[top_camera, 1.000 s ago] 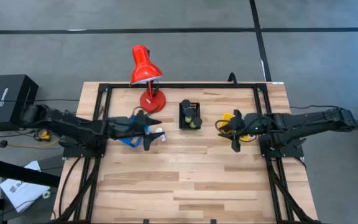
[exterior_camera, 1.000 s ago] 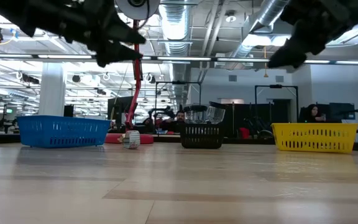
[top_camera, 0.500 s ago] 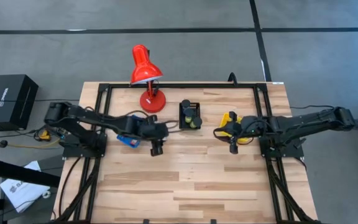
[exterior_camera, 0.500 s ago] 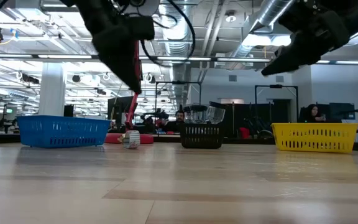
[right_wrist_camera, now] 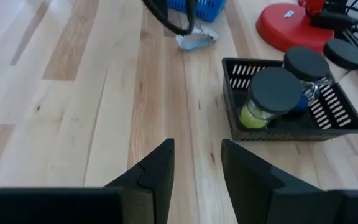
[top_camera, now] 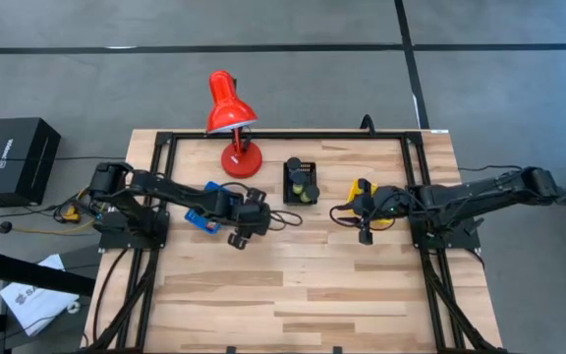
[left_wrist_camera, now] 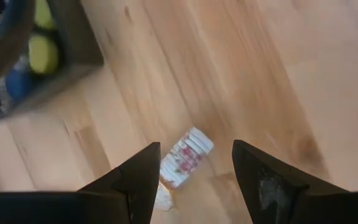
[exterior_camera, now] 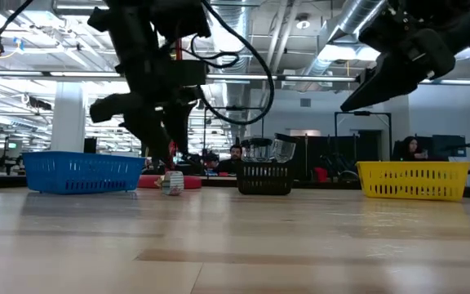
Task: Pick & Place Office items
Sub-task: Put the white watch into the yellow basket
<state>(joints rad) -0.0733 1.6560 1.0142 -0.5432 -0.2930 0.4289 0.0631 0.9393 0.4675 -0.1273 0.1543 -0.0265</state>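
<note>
Two hands, both parted and empty: left hand (left_wrist_camera: 194,180) above white tube (left_wrist_camera: 186,156), right hand (right_wrist_camera: 197,168) aloft.

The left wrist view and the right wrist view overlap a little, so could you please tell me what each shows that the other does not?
Only the left wrist view shows the left gripper, open above the table. Only the right wrist view shows the right gripper empty, the red lamp base, a blue bin and the jars' black lids. Both show the small white tube lying on the wood and the black bin.
</note>
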